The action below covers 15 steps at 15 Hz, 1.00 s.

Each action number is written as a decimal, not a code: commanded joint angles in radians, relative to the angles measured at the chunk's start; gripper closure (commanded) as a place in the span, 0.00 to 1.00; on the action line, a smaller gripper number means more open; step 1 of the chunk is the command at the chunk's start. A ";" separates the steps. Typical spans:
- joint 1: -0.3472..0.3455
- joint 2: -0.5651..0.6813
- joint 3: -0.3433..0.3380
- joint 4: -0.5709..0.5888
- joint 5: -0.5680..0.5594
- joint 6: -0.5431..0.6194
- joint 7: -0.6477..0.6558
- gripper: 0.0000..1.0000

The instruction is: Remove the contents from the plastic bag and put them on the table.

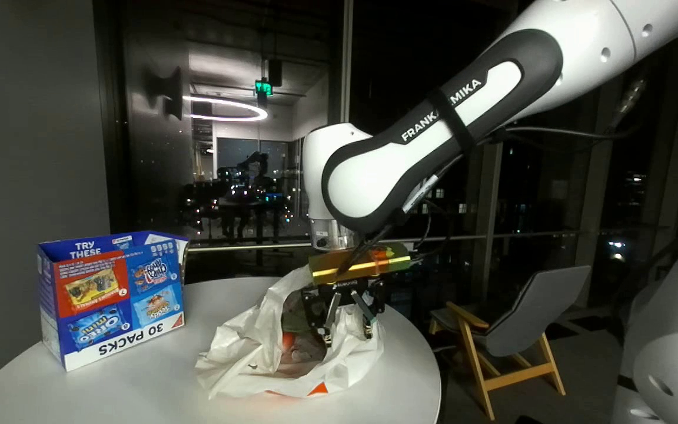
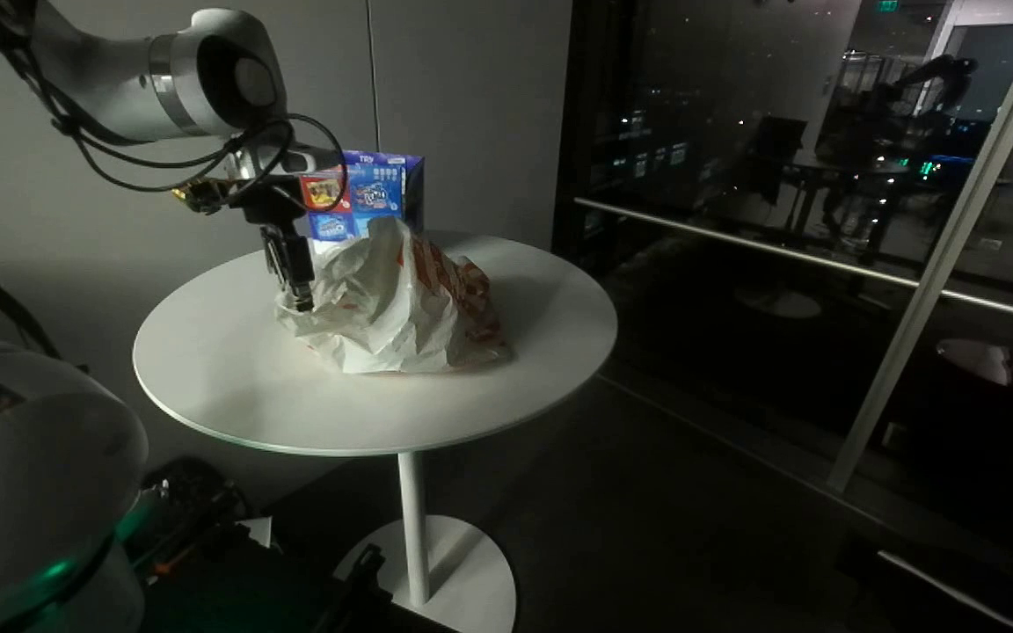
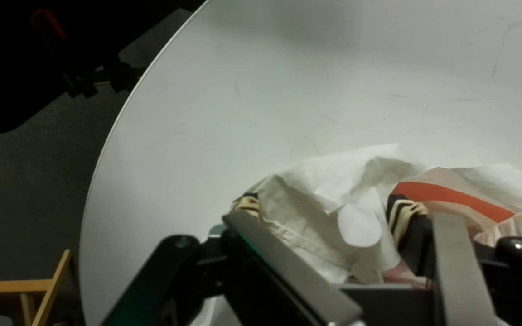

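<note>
White and crinkled, a thin plastic bag [image 1: 242, 347] with reddish-orange print rests on a round white-topped table [image 2: 207, 369]. In an exterior view its mouth gapes — a small rounded red item [image 1: 288, 340] shows inside, near shapes too dark to name — and an open-topped blue printed cardboard box [image 1: 156, 306] stands at the bag's ten o'clock. In an exterior view a heavily printed flank [image 2: 471, 294] faces three o'clock, with the table's white pedestal [image 2: 414, 527] below at six; the black two-fingered gripper [image 2: 300, 303] points down at the bag's nine o'clock. Only the wrist view settles its fingers [image 3: 419, 244]: they stand well apart, tan rubber bands [image 3: 406, 217] round the tips, white plastic between them; whether either touches it cannot be told.
</note>
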 commanded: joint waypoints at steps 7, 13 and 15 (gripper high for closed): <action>0.008 0.042 -0.006 0.052 -0.184 -0.062 0.193 0.93; 0.019 0.094 -0.048 0.073 -0.151 -0.154 0.170 0.90; 0.008 0.110 -0.051 0.077 -0.205 -0.172 0.209 0.92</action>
